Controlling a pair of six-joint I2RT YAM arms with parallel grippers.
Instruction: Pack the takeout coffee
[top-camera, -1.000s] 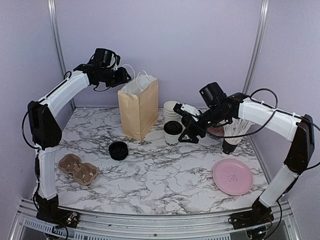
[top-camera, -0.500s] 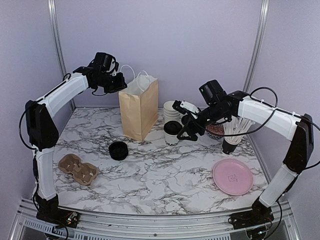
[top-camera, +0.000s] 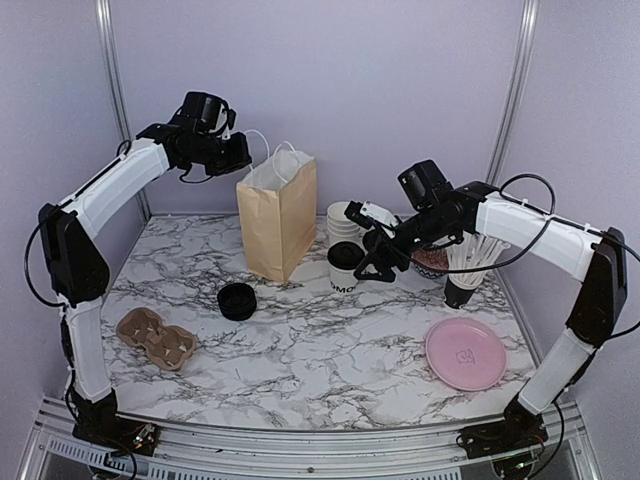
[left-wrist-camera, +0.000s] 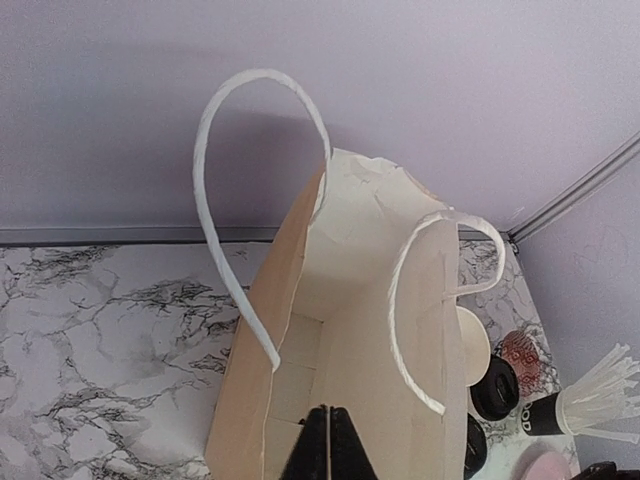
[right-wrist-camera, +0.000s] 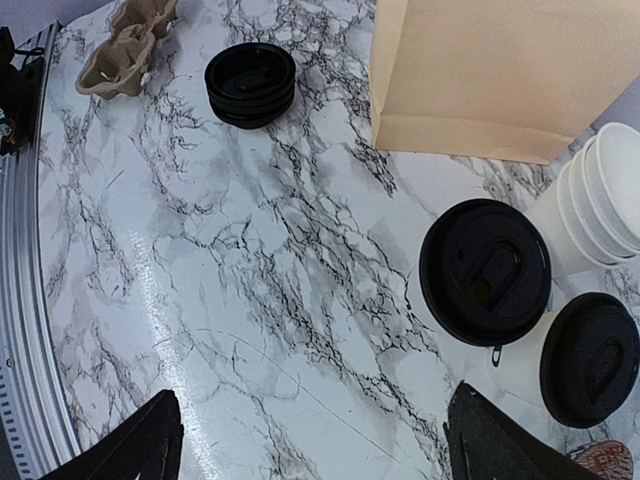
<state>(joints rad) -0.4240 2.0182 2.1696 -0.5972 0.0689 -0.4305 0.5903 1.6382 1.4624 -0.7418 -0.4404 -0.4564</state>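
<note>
Left tool (top-camera: 241, 153) rose, seemingly closed; takeout coffee (top-camera: 344, 270) unmoved.

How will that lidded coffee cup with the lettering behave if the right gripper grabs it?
The cup is paper, so its wall will probably dent under a hard squeeze. It seems narrower at the base, so a high push may tip it. Its lid is on, but whether it's full, hence heavy, can't be seen.

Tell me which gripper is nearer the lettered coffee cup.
Right. The right gripper sits open just beside the coffee cup, on its right. The left gripper hovers shut above the paper bag, well left of the cup.
</note>
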